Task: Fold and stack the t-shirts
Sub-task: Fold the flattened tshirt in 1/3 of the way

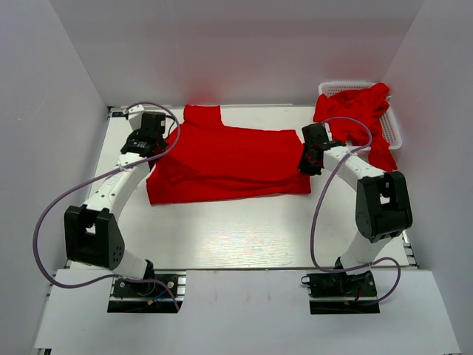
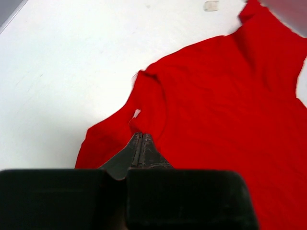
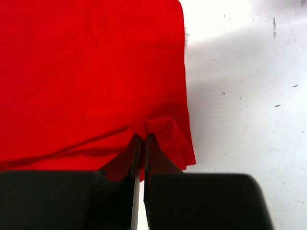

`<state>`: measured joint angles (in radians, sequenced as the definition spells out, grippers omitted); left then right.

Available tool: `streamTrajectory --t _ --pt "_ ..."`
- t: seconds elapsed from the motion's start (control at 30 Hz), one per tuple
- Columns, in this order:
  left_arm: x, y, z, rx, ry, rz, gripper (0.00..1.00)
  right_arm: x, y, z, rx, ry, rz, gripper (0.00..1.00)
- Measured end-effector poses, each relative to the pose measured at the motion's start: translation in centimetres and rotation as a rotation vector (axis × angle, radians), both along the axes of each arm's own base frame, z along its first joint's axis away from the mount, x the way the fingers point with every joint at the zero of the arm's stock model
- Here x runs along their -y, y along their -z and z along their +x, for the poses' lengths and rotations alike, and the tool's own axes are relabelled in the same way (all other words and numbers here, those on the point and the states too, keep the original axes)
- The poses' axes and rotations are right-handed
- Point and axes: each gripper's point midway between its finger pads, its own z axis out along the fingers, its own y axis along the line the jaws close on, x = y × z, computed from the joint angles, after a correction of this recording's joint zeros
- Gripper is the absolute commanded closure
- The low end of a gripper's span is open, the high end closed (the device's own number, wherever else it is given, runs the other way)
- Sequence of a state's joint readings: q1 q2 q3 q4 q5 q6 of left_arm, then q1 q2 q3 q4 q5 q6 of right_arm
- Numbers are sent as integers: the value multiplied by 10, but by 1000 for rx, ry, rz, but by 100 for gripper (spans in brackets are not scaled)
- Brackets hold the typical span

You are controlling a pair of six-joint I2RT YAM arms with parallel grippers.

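Note:
A red t-shirt point(image 1: 225, 163) lies spread across the middle of the table, a sleeve pointing to the far side. My left gripper point(image 1: 140, 144) is at its left edge, shut on the cloth near the collar point(image 2: 144, 129). My right gripper point(image 1: 307, 161) is at its right edge, shut on a pinched fold of the hem point(image 3: 153, 128). More red t-shirts point(image 1: 355, 111) are piled in the basket at the far right, one hanging over its front rim.
A white lattice basket point(image 1: 395, 126) stands at the far right corner. White walls close in the table on the left, back and right. Light purple cables loop from both arms over the table.

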<state>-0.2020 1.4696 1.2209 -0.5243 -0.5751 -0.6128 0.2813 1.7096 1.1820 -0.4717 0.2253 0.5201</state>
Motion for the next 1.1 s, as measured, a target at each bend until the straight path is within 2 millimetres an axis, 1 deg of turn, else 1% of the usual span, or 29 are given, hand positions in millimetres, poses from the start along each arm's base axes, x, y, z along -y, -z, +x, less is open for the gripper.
streamTrajectory --t 0.13,0.23,0.4,0.7,0.97,1.1 --pt "8 -1 19 33 66 11 100 0 5 -1 -15 0 -4 100" --pt "10 9 28 17 90 26 100 0 6 0 -18 0 -5 100" --pt "13 21 39 -15 114 45 100 0 6 4 -17 2 -7 100" --pt "16 28 53 -31 123 55 100 2 14 15 -40 12 -29 100" --pt "20 45 71 -53 131 56 100 6 15 16 -43 23 -43 100" --pt "22 52 78 -66 130 58 100 5 15 21 -42 24 -45 100"
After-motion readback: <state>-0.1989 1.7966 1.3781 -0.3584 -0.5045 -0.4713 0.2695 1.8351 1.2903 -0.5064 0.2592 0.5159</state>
